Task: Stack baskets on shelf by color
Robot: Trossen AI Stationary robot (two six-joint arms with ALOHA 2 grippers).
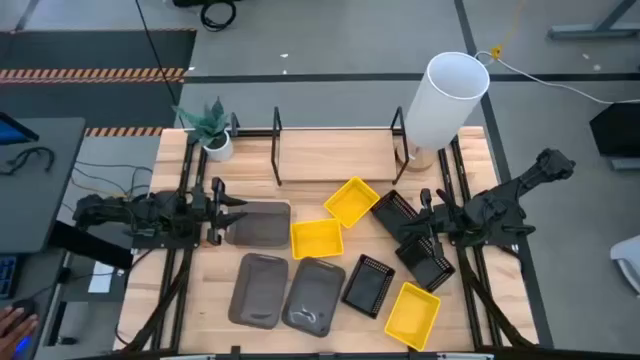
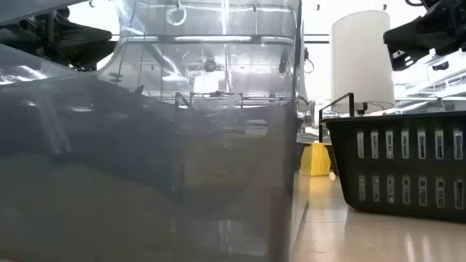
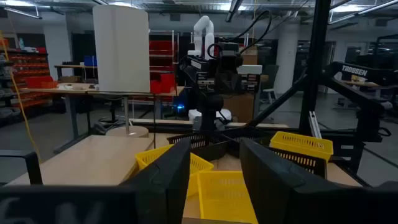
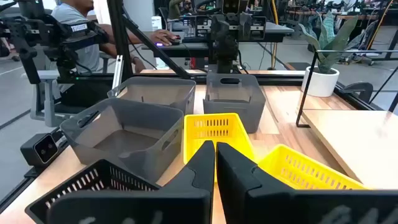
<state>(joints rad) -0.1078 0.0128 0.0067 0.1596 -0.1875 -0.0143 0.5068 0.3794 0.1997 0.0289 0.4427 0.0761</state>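
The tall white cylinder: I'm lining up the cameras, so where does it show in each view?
High view: white cylinder, at the table's far right, by the shelf.
Low view: upper right, behind a black basket.
Left wrist view: upper left.
Right wrist view: not in it.
Shared landmark: the yellow baskets.

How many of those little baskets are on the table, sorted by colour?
Yellow baskets: 3, at and.
Black perforated baskets: 3, at and.
Dark grey baskets: 3, at and.
Total: 9 baskets, none on the shelf yet.
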